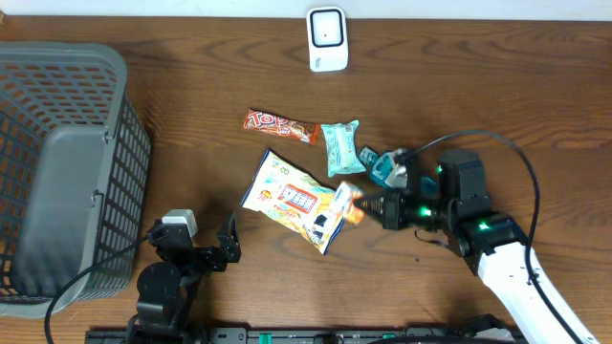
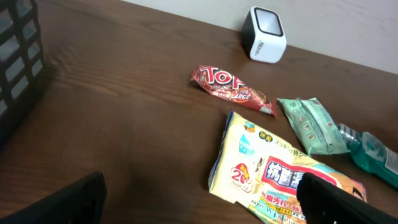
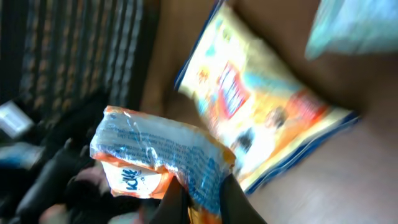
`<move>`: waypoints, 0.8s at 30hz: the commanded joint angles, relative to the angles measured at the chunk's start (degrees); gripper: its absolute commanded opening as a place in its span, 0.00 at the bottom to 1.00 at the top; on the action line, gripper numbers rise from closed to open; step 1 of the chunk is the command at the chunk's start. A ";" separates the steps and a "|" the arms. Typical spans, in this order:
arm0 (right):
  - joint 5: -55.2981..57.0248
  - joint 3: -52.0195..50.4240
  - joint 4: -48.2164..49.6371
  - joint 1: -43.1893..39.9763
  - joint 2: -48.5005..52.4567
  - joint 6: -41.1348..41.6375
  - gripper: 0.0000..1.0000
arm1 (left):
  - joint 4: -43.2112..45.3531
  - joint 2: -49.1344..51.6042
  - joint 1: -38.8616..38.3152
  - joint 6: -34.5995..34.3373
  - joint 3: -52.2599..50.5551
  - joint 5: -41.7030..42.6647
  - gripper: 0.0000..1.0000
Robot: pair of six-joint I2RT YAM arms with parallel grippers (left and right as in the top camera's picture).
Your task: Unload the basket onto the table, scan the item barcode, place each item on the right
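My right gripper (image 1: 369, 204) is shut on a small orange and blue snack packet (image 1: 349, 204) and holds it above the right end of a yellow wipes pack (image 1: 292, 199). In the right wrist view the packet (image 3: 155, 155) sticks up crumpled from the shut right gripper (image 3: 202, 202). No barcode shows on it. The white scanner (image 1: 326, 38) stands at the table's back edge, far from the packet; the left wrist view also shows the scanner (image 2: 263, 33). My left gripper (image 1: 206, 250) rests open at the front left, and in its own view the left gripper (image 2: 199, 208) holds nothing.
A grey mesh basket (image 1: 96, 57) fills the left side. A red chocolate bar (image 1: 280, 124), a green tissue pack (image 1: 340, 148) and a teal bottle (image 1: 384, 168) lie around the wipes pack. The right arm's cable (image 1: 497, 143) loops over the table.
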 commanded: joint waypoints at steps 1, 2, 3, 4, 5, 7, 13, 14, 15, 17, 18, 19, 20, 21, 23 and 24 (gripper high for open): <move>15.72 0.07 6.38 -0.13 0.59 -0.83 0.01 | -1.46 -0.04 -0.22 -0.72 -0.79 -0.92 0.98; 20.37 0.07 8.94 -0.11 0.98 -0.83 0.01 | -1.46 -0.04 -0.22 -0.70 -0.79 -0.92 0.98; 26.12 0.07 12.39 0.04 1.79 -0.83 0.01 | -1.46 -0.04 -0.22 -0.70 -0.79 -0.92 0.98; 29.53 0.07 15.34 0.26 2.71 -0.85 0.01 | -1.46 -0.04 -0.22 -0.70 -0.79 -0.92 0.98; 31.45 0.07 18.84 0.50 3.80 -0.83 0.01 | -1.46 -0.04 -0.22 -0.70 -0.79 -0.92 0.98; 32.59 0.07 26.69 0.87 6.67 -0.81 0.01 | -1.46 -0.04 -0.22 -0.70 -0.79 -0.92 0.98; 33.77 2.05 49.66 1.88 19.39 -0.83 0.01 | -1.46 -0.04 -0.22 -0.70 -0.79 -0.90 0.98; 34.47 3.69 50.77 1.86 22.12 -0.90 0.01 | -1.46 -0.04 -0.22 -0.70 -0.79 -0.92 0.98; 35.04 5.57 50.84 1.86 24.44 -1.46 0.01 | -1.46 -0.04 -0.22 -0.70 -0.79 -0.92 0.98; 35.01 11.54 49.44 1.92 30.12 -4.63 0.01 | -1.46 -0.04 -0.22 -0.72 -0.79 -0.92 0.98; 35.01 14.53 48.17 2.01 32.39 -5.60 0.01 | -1.46 -0.04 -0.22 -0.72 -0.79 -0.92 0.98; 35.01 18.32 46.27 2.14 34.95 -6.47 0.01 | -1.46 -0.04 -0.22 -0.70 -0.79 -0.92 0.98; 35.06 21.88 44.37 2.34 37.11 -7.06 0.01 | -1.46 -0.04 -0.22 -0.70 -0.79 -0.92 0.98; 35.23 25.55 42.56 2.54 39.26 -7.56 0.01 | -1.46 -0.04 -0.22 -0.70 -0.79 -0.92 0.98; 36.98 33.48 38.77 3.15 43.67 -9.14 0.01 | -1.46 -0.04 -0.22 -0.70 -0.79 -0.92 0.98; 38.95 36.76 37.07 3.43 45.44 -9.73 0.01 | -1.46 -0.04 -0.22 -0.70 -0.79 -0.92 0.98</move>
